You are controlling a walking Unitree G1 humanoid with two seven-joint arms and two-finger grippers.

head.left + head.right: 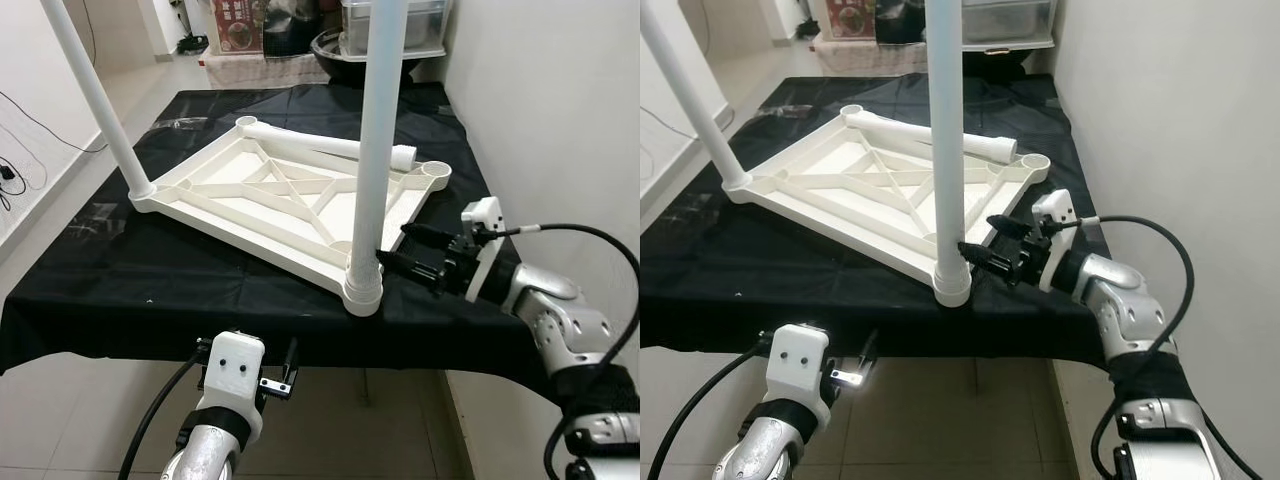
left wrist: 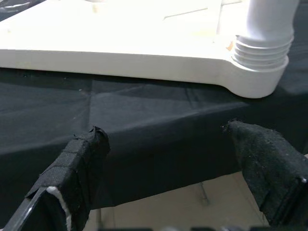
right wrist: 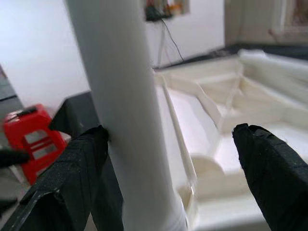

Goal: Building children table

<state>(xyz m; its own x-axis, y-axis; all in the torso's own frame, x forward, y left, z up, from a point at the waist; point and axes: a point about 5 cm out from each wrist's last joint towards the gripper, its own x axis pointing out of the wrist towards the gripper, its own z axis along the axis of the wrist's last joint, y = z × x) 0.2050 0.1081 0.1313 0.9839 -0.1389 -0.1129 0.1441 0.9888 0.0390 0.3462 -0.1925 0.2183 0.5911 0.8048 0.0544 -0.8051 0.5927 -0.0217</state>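
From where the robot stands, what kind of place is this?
Probably a room in a home, used as a work spot: a table under a black cloth against a white wall, a tiled floor beyond, and stacked household containers at the far end. The upturned white tabletop lies on the cloth.

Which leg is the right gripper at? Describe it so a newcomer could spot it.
On the black-covered table lies an upturned white tabletop. The leg stands upright in its near corner socket, the right gripper at its base. Another upright leg stands left; a third leg lies flat.
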